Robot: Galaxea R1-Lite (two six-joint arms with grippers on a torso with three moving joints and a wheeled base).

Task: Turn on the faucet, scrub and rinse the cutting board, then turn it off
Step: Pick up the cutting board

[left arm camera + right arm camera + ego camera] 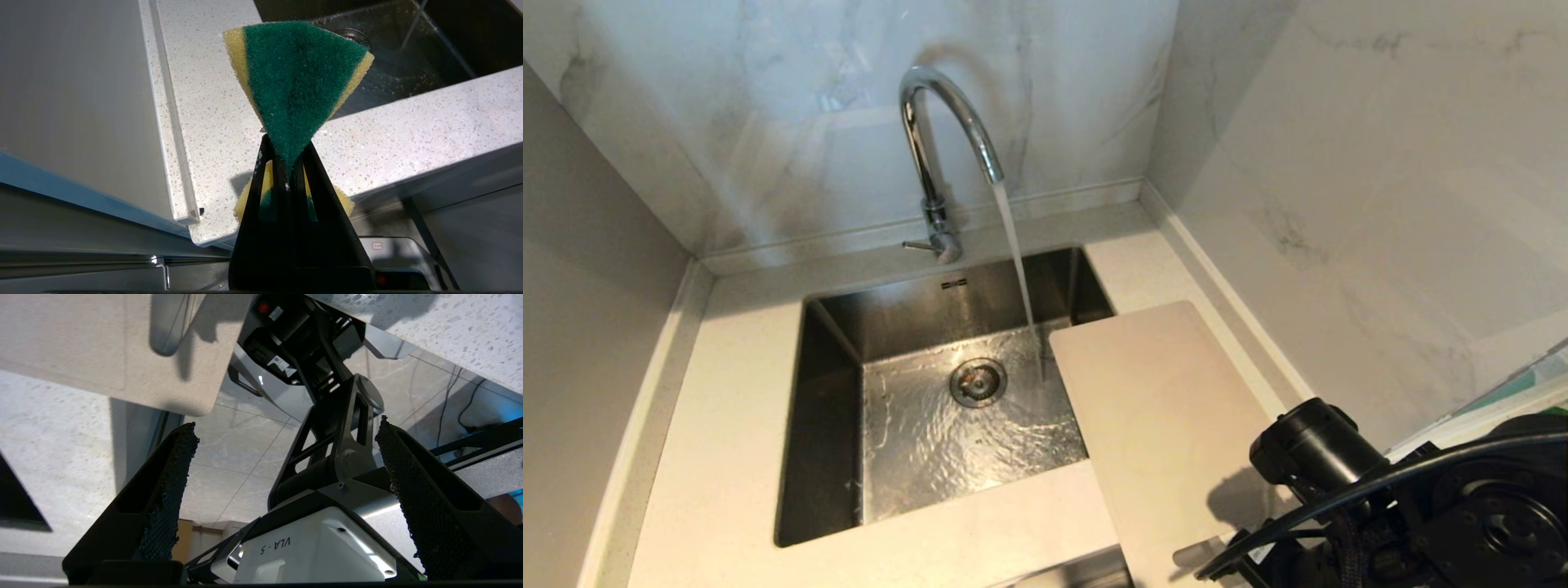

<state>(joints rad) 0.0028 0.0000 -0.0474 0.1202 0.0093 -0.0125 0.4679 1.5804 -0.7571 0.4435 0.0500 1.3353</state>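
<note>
The beige cutting board (pixel 1168 425) lay flat on the speckled surface (pixel 735 457), one corner jutting over the steel sink (pixel 833 408), just below the right gripper (pixel 286 437), whose textured jaws stood wide apart, holding nothing. Water ran from the chrome faucet (pixel 931 147). The left gripper (pixel 288 163) pinched a green-and-yellow sponge (pixel 298 81).

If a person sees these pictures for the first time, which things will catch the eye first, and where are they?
First, the chrome faucet at the back of the counter, its water pouring into the steel sink. Next, the pale cutting board on the counter right of the sink, one corner over the basin. In the left wrist view, the left gripper pinches a green and yellow sponge with shut jaws.
</note>
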